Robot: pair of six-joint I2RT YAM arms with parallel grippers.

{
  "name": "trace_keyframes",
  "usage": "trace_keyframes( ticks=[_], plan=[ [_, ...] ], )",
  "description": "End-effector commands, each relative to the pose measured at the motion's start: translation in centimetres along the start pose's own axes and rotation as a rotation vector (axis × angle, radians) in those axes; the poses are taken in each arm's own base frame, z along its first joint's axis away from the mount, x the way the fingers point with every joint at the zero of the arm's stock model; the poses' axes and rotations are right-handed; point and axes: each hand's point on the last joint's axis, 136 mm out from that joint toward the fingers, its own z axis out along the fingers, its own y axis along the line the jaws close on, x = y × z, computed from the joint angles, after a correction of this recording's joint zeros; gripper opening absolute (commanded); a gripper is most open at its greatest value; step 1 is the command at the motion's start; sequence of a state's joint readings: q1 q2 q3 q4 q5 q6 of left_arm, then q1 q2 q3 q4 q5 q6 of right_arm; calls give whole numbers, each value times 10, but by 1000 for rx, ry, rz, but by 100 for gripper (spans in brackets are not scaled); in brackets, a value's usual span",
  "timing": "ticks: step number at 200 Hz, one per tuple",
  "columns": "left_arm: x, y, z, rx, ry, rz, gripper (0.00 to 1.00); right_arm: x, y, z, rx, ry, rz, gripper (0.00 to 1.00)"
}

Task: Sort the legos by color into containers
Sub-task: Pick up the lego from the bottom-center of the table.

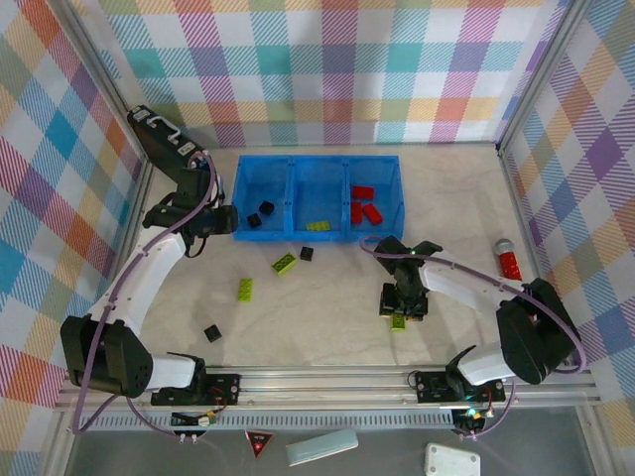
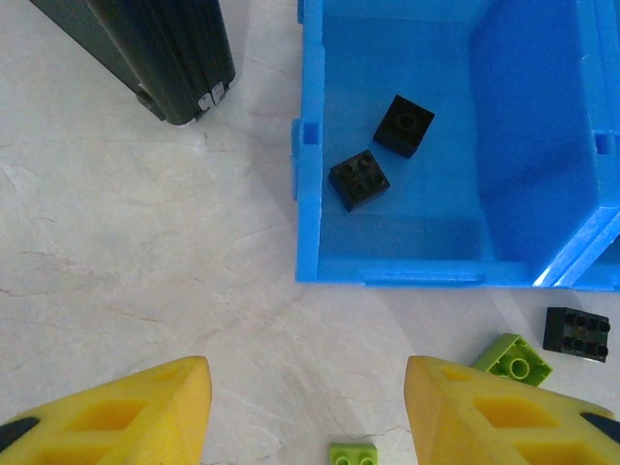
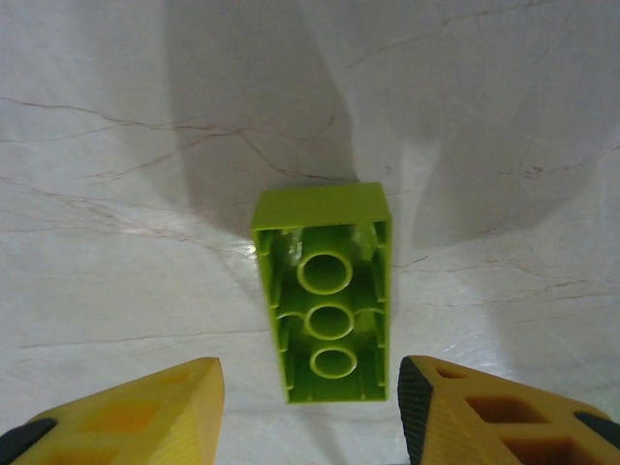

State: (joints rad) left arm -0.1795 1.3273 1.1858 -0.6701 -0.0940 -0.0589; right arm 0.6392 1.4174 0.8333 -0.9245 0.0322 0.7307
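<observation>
The blue tray (image 1: 317, 159) has three containers side by side. The left one holds two black legos (image 1: 260, 214) (image 2: 404, 124), the middle one a lime-green lego (image 1: 317, 225), and the right one red legos (image 1: 364, 203). Loose on the table are three green legos (image 1: 285, 263) (image 1: 244, 289) and two black ones (image 1: 307, 253) (image 1: 212, 333). My left gripper (image 1: 220, 220) (image 2: 305, 407) stands open over bare table just outside the tray's left container. My right gripper (image 1: 402, 307) (image 3: 310, 407) is open around a green lego (image 3: 329, 305) that lies hollow side up, with a gap on each side.
A red cylinder with a grey tip (image 1: 508, 260) lies near the right wall. In the left wrist view a dark ribbed body (image 2: 145, 48) sits at the upper left, and a green lego (image 2: 512, 357) and a black lego (image 2: 577, 332) lie beside my right finger. Checked walls enclose the table.
</observation>
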Motion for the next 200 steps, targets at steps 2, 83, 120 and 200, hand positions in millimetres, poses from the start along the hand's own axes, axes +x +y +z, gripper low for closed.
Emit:
trace_keyframes(
  ticks=[2,83,120,200],
  plan=[
    [-7,3,-1,5,-24,-12,55,1,-6,9,42,2,18,52],
    [-6,0,1,21,-13,-17,56,-4,-5,14,55,-5,-5,47],
    [-6,0,1,21,-15,-20,56,-4,-9,16,82,3,-10,46],
    [-6,-1,0,27,-16,-14,56,-3,-3,18,65,8,-15,42]
  ],
)
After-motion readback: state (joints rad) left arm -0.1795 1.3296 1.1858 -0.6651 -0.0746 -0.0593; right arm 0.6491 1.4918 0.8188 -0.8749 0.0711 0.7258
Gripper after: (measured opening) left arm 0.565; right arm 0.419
